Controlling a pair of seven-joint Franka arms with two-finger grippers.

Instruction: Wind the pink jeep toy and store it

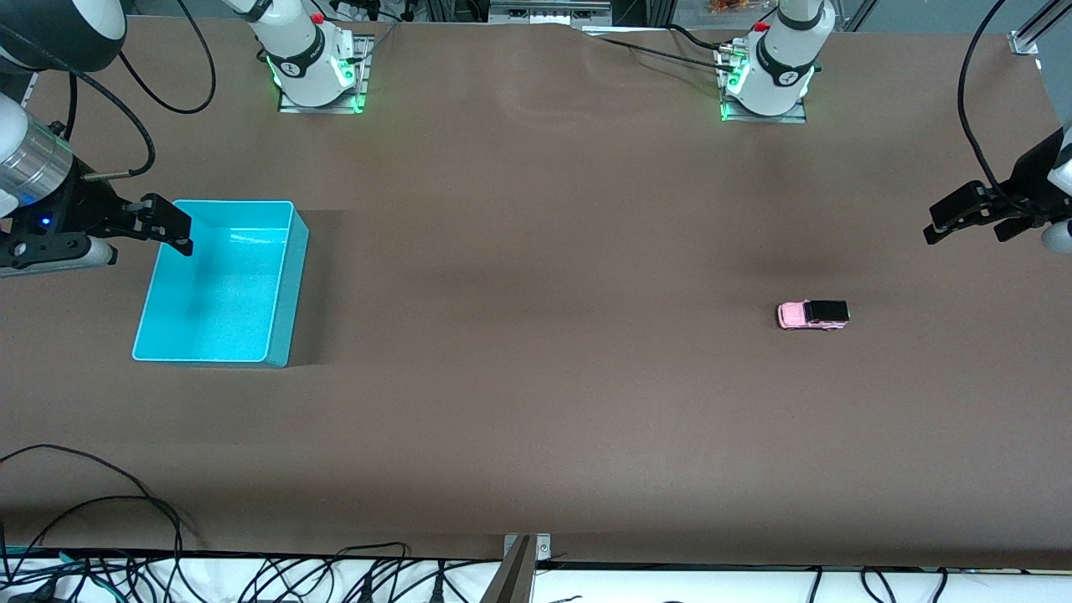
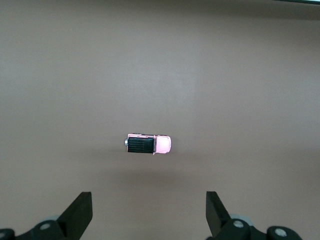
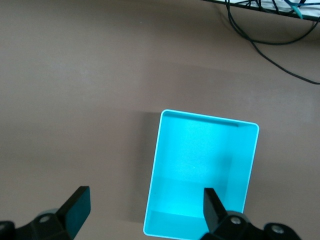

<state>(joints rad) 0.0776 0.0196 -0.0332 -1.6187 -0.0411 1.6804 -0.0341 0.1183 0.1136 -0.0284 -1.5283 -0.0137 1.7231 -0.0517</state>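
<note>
Glossy plastic bin [image 1: 280,318], matt brown table [image 1: 536,402]

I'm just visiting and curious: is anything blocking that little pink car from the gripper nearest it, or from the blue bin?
Nothing visible. The pink jeep toy sits alone on bare table. The open left gripper hangs in the air toward its end of the table. Only brown table lies between toy and cyan bin.

Lit evenly and softly from overhead, with faint broad shadows on the brown table [image 1: 536,377], a dark shadow beside the cyan bin [image 1: 219,285] toward the left arm's end, green glow at both arm bases, all views sharp.
</note>
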